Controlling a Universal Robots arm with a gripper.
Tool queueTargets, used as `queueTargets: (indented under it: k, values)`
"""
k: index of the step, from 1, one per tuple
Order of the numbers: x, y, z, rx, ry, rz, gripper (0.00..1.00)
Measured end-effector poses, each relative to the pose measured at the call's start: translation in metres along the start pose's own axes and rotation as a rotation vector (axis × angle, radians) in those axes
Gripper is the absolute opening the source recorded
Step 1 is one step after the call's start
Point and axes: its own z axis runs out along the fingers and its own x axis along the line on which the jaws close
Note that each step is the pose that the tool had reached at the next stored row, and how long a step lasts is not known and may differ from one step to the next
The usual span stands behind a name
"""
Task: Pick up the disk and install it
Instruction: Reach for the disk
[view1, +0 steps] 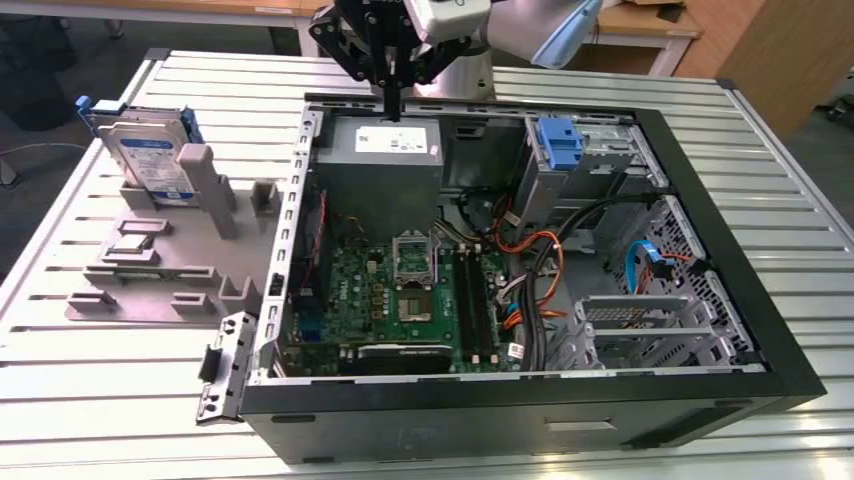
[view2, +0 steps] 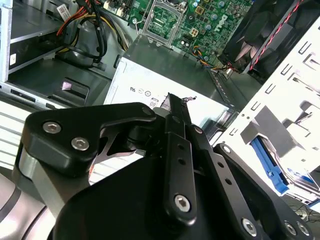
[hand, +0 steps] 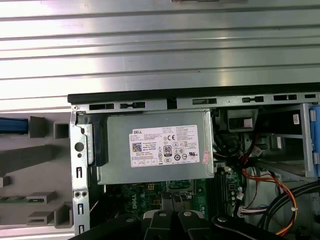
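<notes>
The disk (view1: 144, 158), a silver drive with a blue-and-white label in a blue carrier, stands on edge in a grey holder (view1: 187, 250) on the table at the exterior view's left, outside the open computer case (view1: 534, 260). My gripper (view1: 396, 103) hangs over the case's far edge, just above the grey power supply (view1: 383, 150), well to the right of the disk. Its fingers are shut with nothing between them. The second wrist view shows the closed black fingers (view2: 176, 130) over the power supply's white label (view2: 142, 90). A blue edge of the disk's carrier (hand: 11, 125) appears in the first wrist view.
Inside the case are the green motherboard (view1: 400, 295), orange and black cables (view1: 534, 270), a metal drive cage (view1: 641, 320) and a lone blue bracket (view1: 561, 145) in the far bay. The slatted metal table (view1: 107, 390) surrounds the case.
</notes>
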Motion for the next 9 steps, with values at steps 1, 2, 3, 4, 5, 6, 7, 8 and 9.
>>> queueTargets:
  k: [1,2,3,4,5,6,7,8,9]
  values:
    - [0.0019,-0.0002,0.0,0.0,0.0,0.0,0.11]
    - [0.0019,-0.0002,0.0,0.0,0.0,0.0,0.11]
    - [0.0022,-0.0002,0.0,0.0,0.0,0.0,0.11]
    - [0.0024,-0.0002,0.0,0.0,0.0001,0.0,0.11]
    - [0.0024,-0.0002,0.0,0.0,0.0,0.0,0.11]
    - [0.0025,-0.0002,0.0,0.0001,0.0001,0.0,0.11]
    - [0.0025,-0.0002,0.0,0.0001,0.0001,0.0,0.11]
    - [0.0025,-0.0002,0.0,0.0001,0.0001,0.0,0.11]
    - [0.0025,-0.0002,0.0,0.0001,0.0001,0.0,0.11]
